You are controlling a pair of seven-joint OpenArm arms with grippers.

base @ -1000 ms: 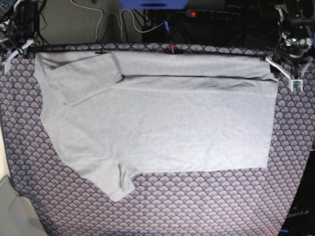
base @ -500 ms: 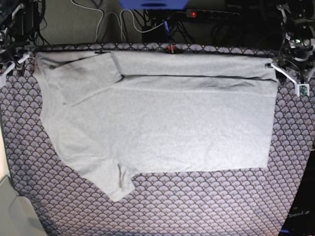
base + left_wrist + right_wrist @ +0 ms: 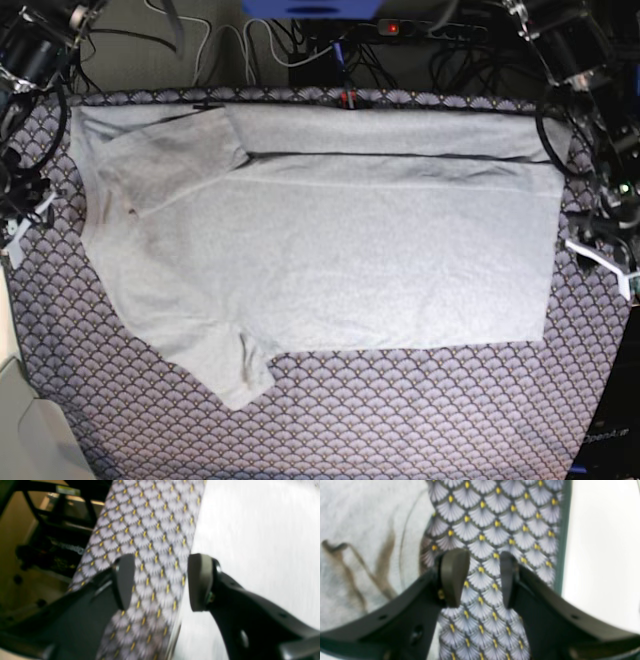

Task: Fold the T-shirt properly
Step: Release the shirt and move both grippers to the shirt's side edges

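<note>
Two grippers apart and empty, shirt flat between them.

Grey T-shirt (image 3: 330, 250) spread on the patterned tablecloth (image 3: 400, 420), far long edge folded over, one sleeve tucked inward. Left gripper (image 3: 160, 582) just off the hem side, right gripper (image 3: 480, 577) off the collar side, possibly hovering above cloth; blurred views.

Black claws (image 3: 480, 578), seemingly grey-padded fingertips (image 3: 197, 582)

The T-shirt (image 3: 330, 250) lies spread on the tablecloth (image 3: 400, 420), a gripper at the frame's left (image 3: 15, 235) and right (image 3: 600, 255) edges.
</note>
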